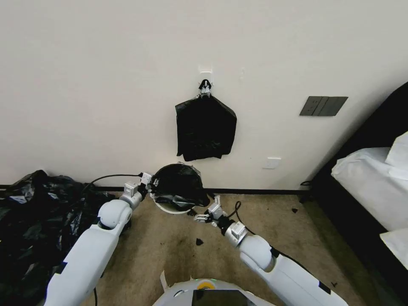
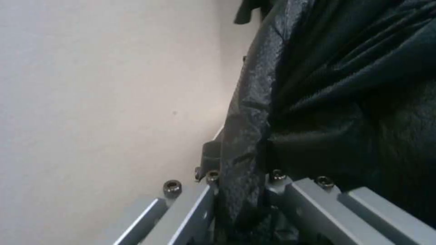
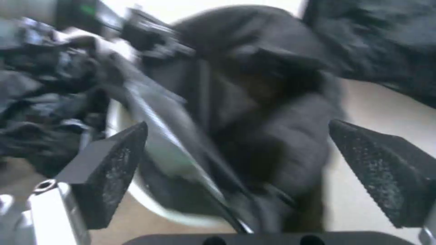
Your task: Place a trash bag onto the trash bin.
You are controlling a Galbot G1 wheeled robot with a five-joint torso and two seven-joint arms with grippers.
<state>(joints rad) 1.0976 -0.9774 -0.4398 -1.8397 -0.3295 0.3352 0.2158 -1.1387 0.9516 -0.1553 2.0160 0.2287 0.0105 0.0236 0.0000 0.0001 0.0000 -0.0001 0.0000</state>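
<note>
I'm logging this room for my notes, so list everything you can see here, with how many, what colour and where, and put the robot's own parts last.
trash bag: one, black, draped over the bin's mouth by the wall
trash bin: one, cream-white, on the carpet at the wall's foot
hanging bundle: one, black, on a wall hook above the bin
bag heap: one pile, black, on the floor at the left
wall plate: one, dark grey, on the wall at the right
bed: one, white bedding, at the right edge
left gripper: one, jaws shut on the bag's edge at the bin's left
right gripper: one, jaws open, at the bin's right
</note>
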